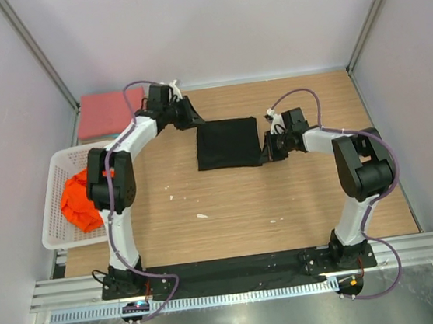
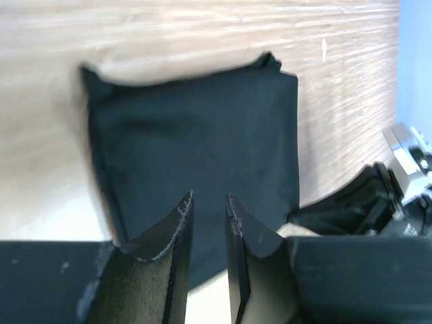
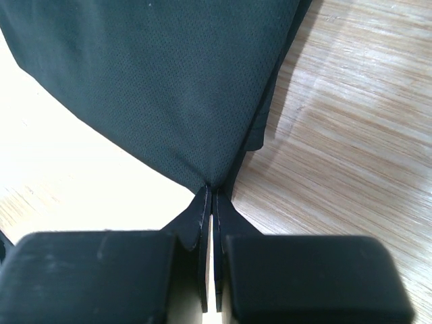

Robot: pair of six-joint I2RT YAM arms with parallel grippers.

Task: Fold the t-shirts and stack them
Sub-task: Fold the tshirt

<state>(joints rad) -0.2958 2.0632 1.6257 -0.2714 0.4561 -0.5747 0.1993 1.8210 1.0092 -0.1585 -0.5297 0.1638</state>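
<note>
A: While the right gripper (image 3: 210, 192) sat at the right edge of the black shirt (image 1: 228, 143), were its jaws shut?

B: Yes, pressed together, pinching a corner of the cloth. The wrist view showed the fabric pulled to a point between the fingers (image 3: 201, 209).

A: Left gripper (image 2: 209, 199)?

B: It was at the far left corner of the same shirt. Its jaws stood slightly apart with a narrow gap and nothing between them. Black cloth showed below and beyond them.

A: Where was that shirt?

B: It lay folded into a rough rectangle, flat on the wooden table (image 1: 230, 215), about mid-table between the two grippers.

A: Other shirts?

B: The pinkish-red shirt (image 1: 106, 116) lay folded flat at the far left corner, well apart from the black one. The orange shirt (image 1: 80, 199) was bunched up inside the white basket (image 1: 57, 241) at the table's left edge.

A: Did the left gripper touch the cloth?

B: No, it was above it.
</note>
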